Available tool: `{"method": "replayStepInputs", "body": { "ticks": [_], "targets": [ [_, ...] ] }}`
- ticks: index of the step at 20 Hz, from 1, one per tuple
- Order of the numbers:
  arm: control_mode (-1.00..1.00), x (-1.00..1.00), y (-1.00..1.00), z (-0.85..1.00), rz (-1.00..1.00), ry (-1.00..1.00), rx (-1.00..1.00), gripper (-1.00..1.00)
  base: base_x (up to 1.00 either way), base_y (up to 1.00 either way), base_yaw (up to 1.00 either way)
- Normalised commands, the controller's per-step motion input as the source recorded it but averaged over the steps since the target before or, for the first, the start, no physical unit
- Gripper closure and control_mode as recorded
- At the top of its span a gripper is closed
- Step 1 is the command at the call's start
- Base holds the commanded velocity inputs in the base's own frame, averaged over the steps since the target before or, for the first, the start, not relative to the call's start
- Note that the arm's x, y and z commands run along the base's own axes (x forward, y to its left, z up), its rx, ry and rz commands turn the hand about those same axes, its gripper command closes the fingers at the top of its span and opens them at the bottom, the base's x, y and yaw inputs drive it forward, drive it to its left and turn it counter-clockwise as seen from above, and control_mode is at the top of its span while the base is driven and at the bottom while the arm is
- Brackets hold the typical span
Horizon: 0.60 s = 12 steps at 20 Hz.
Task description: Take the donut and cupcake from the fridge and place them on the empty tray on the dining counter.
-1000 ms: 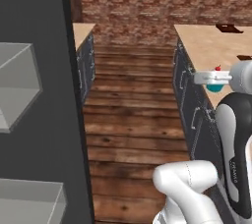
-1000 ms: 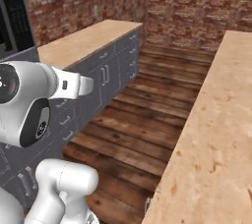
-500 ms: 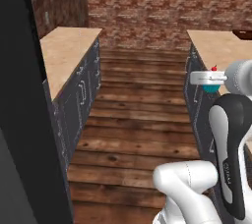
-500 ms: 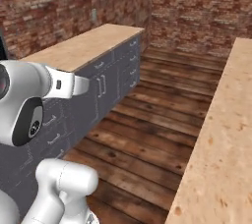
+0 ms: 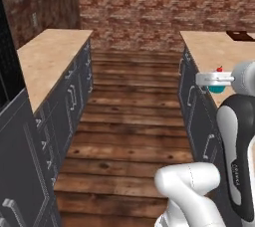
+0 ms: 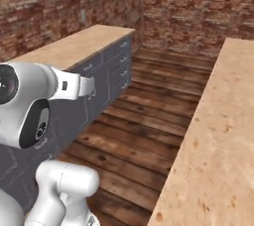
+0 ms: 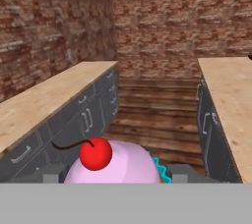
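Note:
My gripper (image 5: 215,78) is shut on the cupcake (image 5: 217,87), which has a teal wrapper, pink frosting and a red dot on top. It hangs level, over the aisle, to the left of the dining counter (image 5: 205,48). In the hand view the cupcake (image 7: 114,163) sits between the two grey fingertips (image 7: 51,176), facing down the aisle. A dark brown tray (image 5: 242,35) lies at the counter's far end, cut by the frame edge. The dining counter (image 6: 224,121) also runs along the right of the right base view. The donut is out of view.
A narrower beige-topped grey cabinet run (image 5: 52,61) lines the left side of the aisle. A wood plank floor (image 5: 134,116) runs between the two counters to a brick wall (image 5: 149,7). A dark tall panel (image 5: 5,66) stands at the left edge.
The view has moved forward: the base has driven on down the aisle, so the dark fridge door slid out to the left. The cupcake stays in the gripper.

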Motion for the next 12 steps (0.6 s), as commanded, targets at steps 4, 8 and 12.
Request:
{"method": "replayStepInputs", "body": {
  "ticks": [4,8,12],
  "targets": [
    [1.0,0.0,0.0,0.0,0.0,0.0,0.0,1.0,1.0,0.67,0.0],
    [1.0,0.0,0.0,0.0,0.0,0.0,0.0,1.0,1.0,0.77,0.0],
    [1.0,0.0,0.0,0.0,0.0,0.0,0.0,1.0,1.0,-0.73,-0.08]
  ]
}}
